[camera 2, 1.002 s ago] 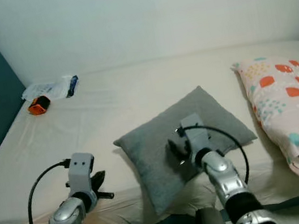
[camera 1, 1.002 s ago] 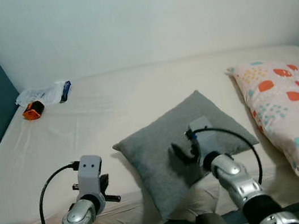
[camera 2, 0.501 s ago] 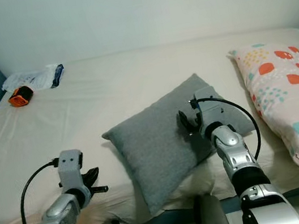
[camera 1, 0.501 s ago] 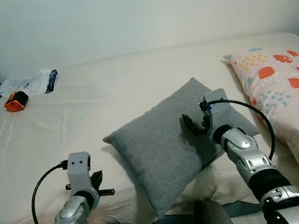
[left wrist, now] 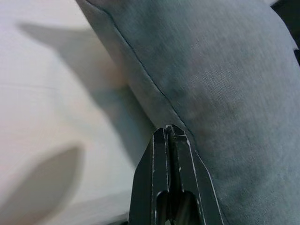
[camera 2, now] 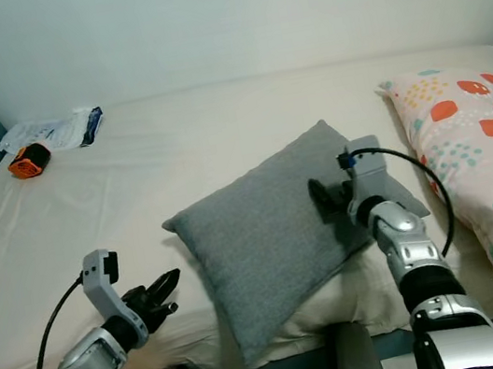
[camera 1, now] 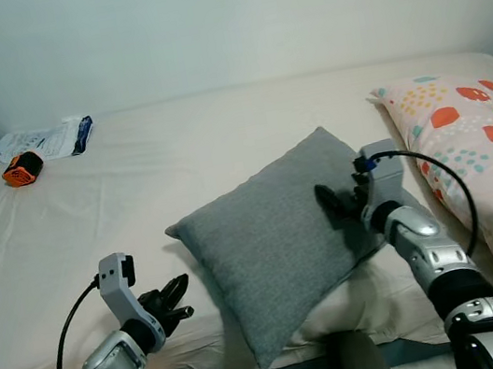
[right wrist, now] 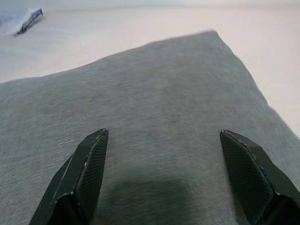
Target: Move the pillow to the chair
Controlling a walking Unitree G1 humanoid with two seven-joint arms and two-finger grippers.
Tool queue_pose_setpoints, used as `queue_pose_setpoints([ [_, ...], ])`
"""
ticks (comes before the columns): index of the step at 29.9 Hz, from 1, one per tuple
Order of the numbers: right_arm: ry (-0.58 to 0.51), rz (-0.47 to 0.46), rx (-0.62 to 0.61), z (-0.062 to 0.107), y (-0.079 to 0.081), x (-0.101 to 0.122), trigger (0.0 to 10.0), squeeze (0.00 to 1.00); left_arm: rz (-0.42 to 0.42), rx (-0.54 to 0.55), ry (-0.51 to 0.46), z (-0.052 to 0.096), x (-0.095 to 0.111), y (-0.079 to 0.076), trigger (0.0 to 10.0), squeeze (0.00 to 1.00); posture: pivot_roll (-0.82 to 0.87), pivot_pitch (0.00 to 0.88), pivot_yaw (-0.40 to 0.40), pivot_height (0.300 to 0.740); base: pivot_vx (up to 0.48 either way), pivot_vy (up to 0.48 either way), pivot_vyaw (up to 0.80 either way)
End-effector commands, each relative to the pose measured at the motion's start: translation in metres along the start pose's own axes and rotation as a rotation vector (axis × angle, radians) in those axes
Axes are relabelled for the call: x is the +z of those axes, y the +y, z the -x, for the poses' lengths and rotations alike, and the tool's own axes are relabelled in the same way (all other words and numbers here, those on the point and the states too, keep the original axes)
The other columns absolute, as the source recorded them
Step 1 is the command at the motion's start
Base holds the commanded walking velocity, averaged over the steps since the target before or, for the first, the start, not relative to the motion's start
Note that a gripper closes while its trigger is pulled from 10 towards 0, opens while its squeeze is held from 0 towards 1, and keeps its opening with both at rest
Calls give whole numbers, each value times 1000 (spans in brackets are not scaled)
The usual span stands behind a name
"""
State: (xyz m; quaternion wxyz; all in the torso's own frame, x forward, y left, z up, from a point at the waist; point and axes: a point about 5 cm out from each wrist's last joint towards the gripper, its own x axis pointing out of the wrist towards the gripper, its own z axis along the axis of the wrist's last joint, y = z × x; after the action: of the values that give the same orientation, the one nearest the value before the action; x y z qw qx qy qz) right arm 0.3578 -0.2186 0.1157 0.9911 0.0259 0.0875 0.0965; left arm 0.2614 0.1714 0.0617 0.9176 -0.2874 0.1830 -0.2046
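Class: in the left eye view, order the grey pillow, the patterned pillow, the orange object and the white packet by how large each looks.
1. Grey pillow, largest.
2. Patterned pillow; cut off by the frame's edge, so its full size is unsure.
3. White packet.
4. Orange object, smallest.
The last two lie farther away, so look smaller.

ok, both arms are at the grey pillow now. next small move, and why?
Probably open the left gripper: its fingers are shut, tips at the seam of the grey pillow, so it cannot clamp that edge. The right gripper is already wide open over the pillow's top on the bed.
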Motion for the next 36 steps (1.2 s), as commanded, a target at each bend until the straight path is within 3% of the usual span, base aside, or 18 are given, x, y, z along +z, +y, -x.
queue_pose_setpoints([
  [1, -1, -34, -3, -1, -2, 4, 10000, 0, -2, -19, 0, -1, -2, -4, 10000, 0, 32, 0, -60, 515, 0, 0, 0],
  [6, 24, -129, 33, 1, -15, 6, 10000, 0, -87, 35, 46, -18, -16, -11, 10000, 0, 25, 0, -56, 515, 0, 0, 0],
  [9, 24, -153, 39, 1, -17, 6, 10000, 0, -87, 38, 62, -19, -18, -11, 10000, 0, 25, 0, -56, 515, 0, 0, 0],
  [15, 19, -178, 65, 2, -17, 7, 10000, 0, 45, -34, 62, -23, -19, -20, 10000, 0, 30, 0, -63, 515, 0, 0, 0],
  [16, 16, -179, 73, 2, -16, 8, 10000, 0, 137, -96, 46, -25, -19, -28, 10000, 0, 30, 0, -65, 515, 0, 0, 0],
  [17, 14, -183, 77, 1, -15, 9, 10000, 0, 211, -173, 30, -26, -18, -38, 10000, 271, 28, 0, -64, 515, 0, 0, 0],
  [19, 12, -186, 80, 1, -14, 9, 10000, 0, 256, -226, 18, -27, -17, -45, 10000, 271, 27, 0, -64, 515, 0, 0, 0],
  [20, 9, -190, 84, 1, -15, 10, 10000, 0, 288, -270, 4, -26, -16, -49, 10000, 1000, 25, 0, -63, 515, 0, 0, 0],
  [31, -2, -207, 83, 4, -18, 10, 10000, 0, 365, -346, -81, -2, 3, -33, 10000, 1000, 23, 0, -64, 515, 0, 0, 0],
  [36, 0, -208, 86, 3, -18, 10, 10000, 0, 356, -329, -66, -3, 5, -31, 10000, 1000, 27, 0, -66, 515, 0, 0, 0],
])
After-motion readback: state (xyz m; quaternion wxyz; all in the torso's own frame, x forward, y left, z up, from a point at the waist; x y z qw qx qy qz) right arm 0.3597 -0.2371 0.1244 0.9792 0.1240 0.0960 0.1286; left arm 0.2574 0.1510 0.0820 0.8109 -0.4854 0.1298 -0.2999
